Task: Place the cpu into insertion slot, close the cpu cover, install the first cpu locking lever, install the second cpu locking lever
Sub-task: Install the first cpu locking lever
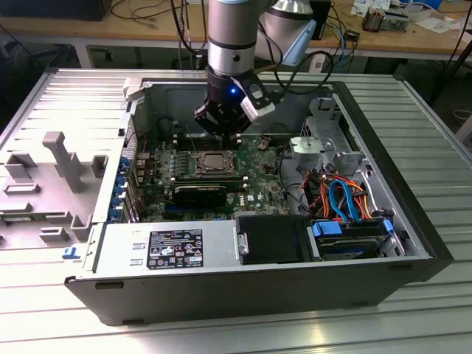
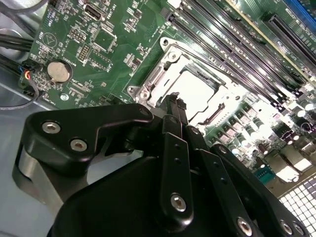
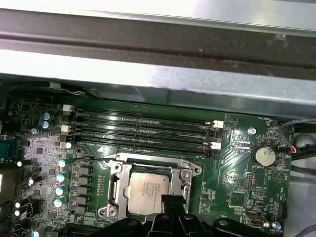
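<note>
1. Inside the insertion slot [image 3: 109, 211], we see the cpu [image 3: 145, 190], under the cpu cover [image 3: 120, 185].
2. Our gripper [image 2: 175, 102] hangs close above, pinched together, apparently empty.
3. Descending misaligned, we could gouge the motherboard [image 3: 237, 182].

Robotics lab: aluminium-profile table [image 1: 431, 125], cable-strewn workbench [image 1: 110, 31]

The silver-grey arm [image 1: 231, 44] carries a black tool [image 2: 176, 104] with silver screw heads [image 2: 178, 201] and a blue light [image 1: 233, 91].

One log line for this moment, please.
cpu: in insertion slot | cpu cover: down over it | gripper: shut, poised over cover, contact unclear
</note>
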`<state>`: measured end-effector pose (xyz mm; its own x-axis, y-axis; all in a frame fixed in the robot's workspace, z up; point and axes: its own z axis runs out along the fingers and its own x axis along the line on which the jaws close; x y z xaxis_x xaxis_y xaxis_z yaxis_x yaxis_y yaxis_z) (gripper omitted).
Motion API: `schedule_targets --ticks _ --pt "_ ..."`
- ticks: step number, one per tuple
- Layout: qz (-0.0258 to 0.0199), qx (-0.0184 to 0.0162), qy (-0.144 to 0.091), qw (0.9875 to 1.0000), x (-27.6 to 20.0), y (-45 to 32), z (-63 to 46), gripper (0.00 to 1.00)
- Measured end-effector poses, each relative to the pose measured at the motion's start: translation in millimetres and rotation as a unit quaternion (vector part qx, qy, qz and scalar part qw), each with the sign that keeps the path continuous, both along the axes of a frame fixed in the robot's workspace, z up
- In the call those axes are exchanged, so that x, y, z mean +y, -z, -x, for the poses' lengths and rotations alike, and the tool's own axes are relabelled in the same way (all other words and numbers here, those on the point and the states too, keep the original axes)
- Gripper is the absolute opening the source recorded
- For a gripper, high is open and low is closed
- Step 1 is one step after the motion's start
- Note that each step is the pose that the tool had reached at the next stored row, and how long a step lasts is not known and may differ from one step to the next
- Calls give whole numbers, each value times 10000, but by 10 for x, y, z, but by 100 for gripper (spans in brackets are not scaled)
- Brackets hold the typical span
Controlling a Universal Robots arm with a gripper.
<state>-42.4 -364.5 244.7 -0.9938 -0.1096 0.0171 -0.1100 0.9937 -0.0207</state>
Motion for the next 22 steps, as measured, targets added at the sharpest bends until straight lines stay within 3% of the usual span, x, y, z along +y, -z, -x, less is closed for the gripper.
schedule_targets --ticks 10,22 --pt "-18 -16 0 10000 -28 0 273 11" --pt "-28 -20 0 10000 -42 0 475 11"
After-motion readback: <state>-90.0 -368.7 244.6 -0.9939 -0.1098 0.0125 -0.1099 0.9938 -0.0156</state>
